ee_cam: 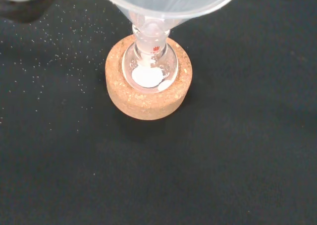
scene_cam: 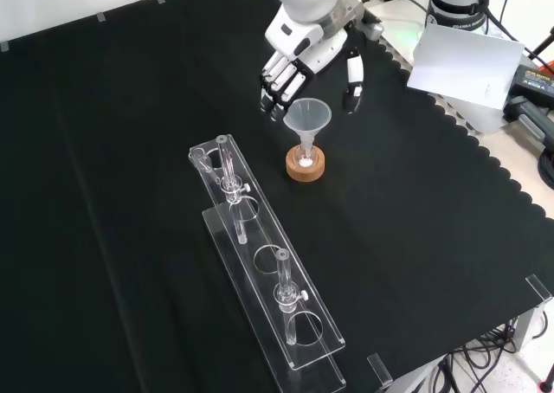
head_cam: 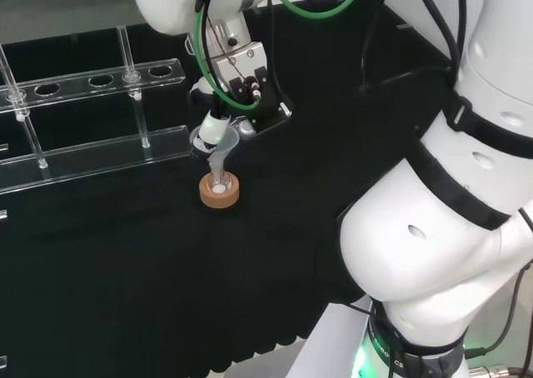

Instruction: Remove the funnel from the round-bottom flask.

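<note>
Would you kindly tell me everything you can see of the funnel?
The funnel is a clear, slightly milky cone with a narrow stem, plastic or glass by its look. It stands upright, mouth up, its stem down in the neck of the flask, which sits on a cork ring with some white powder inside. The robot hand hangs just behind it in the front view, fingers on one side, thumb on the other, apparently not touching it.

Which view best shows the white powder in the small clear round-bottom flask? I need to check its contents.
The wrist view: it shows the white powder close, through the flask on its cork ring. Head and front views show a white speck.
</note>
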